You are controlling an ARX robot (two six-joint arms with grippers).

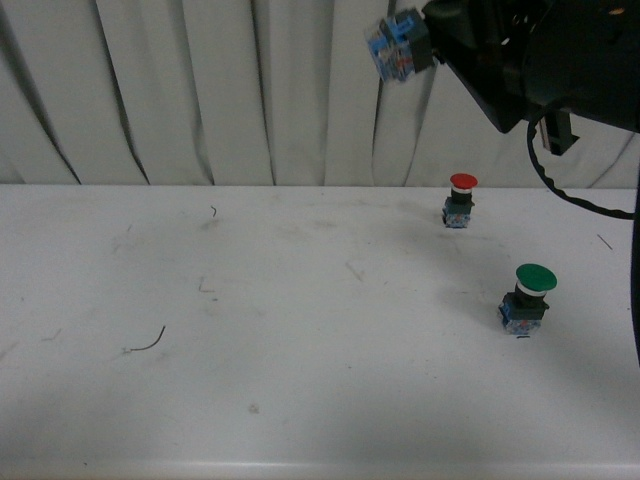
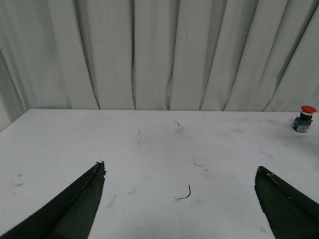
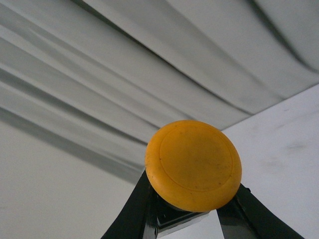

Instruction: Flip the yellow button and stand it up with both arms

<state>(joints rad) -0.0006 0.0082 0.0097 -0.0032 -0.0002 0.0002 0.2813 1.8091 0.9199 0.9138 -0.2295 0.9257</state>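
One yellow button (image 1: pixel 398 48) hung in the air at the upper right of the front frame, base pointing left, pinched between the closed-in fingers of the right gripper (image 1: pixel 437 45). The left gripper (image 2: pixel 179 199) was spread wide and held nothing above the white table (image 1: pixel 250 330). The red-capped button (image 1: pixel 461 198) and green-capped button (image 1: pixel 528 296) stood upright at right.
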